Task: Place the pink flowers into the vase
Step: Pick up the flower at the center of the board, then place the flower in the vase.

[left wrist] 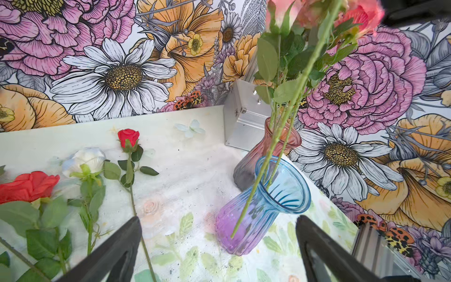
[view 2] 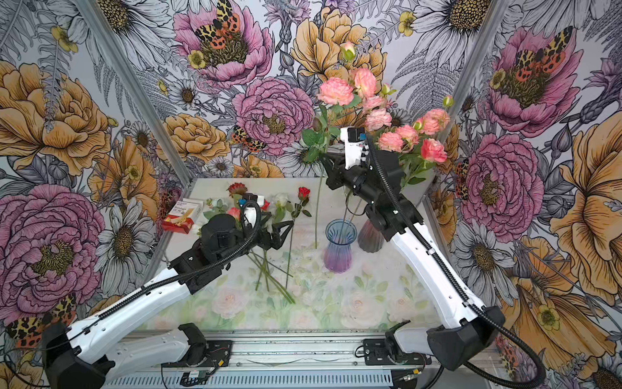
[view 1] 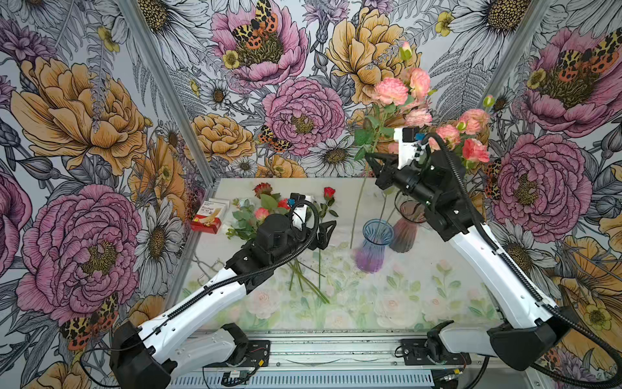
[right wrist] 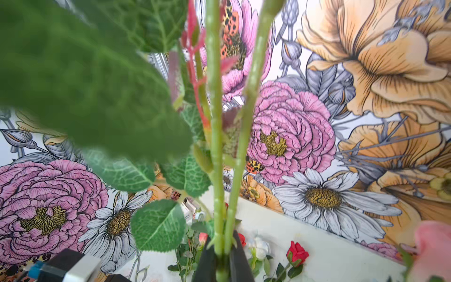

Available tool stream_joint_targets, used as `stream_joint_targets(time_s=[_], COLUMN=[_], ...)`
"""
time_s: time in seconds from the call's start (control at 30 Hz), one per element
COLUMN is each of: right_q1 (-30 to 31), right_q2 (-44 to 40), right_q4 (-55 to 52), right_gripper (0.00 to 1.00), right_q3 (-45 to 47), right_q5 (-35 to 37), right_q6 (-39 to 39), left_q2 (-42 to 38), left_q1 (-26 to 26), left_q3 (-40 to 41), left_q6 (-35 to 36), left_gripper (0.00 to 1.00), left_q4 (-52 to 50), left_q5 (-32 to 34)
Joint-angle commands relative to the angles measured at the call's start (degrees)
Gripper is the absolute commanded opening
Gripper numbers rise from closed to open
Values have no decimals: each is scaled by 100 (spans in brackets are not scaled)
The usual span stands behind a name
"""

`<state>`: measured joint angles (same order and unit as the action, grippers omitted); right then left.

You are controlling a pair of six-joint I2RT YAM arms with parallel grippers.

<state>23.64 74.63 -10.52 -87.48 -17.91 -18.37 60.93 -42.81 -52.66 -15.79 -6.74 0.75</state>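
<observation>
Right gripper [view 1: 370, 159]: clenched on two green stems of the pink flowers [view 1: 392, 91]. In the right wrist view I see both stems pinched between its fingers [right wrist: 207, 258]. It is raised well above the table [view 1: 420, 296], near the back wall.

Pink flowers: the blooms fan out above and behind the right gripper, and the stems drop below it. Thin stems enter the mouth of the blue vase [view 1: 372, 257]. One long stem hangs outside, with its tip just beside that vase on the left gripper's side. A further pink cluster shows behind the right arm; I cannot tell where its stems end.

Left gripper [view 1: 327, 232]: jaws spread wide with nothing between them. It sits low over the table near the blue vase, well below the blooms.

Blue vase: upright, with a pink-brown vase [view 1: 405, 232] just beside it, toward the back wall.

Red rose [view 1: 329, 192] and white rose [left wrist: 85, 158]: lying on the table by the left gripper.
</observation>
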Motion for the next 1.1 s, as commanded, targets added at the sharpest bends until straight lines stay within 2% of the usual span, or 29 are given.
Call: stream_joint_targets(time_s=[0.0,0.2,0.53,0.93,1.07], right_q1=[-104,-320,-748,-823,-822], right_q2=[-391,-768,-887,-1117,-1434], right_q4=[94,29,-268,-258,-270], right_gripper=[0,0,0,0,0], right_q3=[-265,-407,-480,1294,1840], right_q5=[245,525,381,449,622], right_q6=[153,340,299,396,551], left_q2=[-34,181,317,529,638], left_q1=[-22,-33,-26,-27,-43], left_q3=[11,-91,-182,-331,-385], left_q6=[172,182,215,217,271], left_gripper=[99,98,99,99,99], left_q4=[-174,-165,-189,-345,-228], left_q5=[159,102,96,287,439])
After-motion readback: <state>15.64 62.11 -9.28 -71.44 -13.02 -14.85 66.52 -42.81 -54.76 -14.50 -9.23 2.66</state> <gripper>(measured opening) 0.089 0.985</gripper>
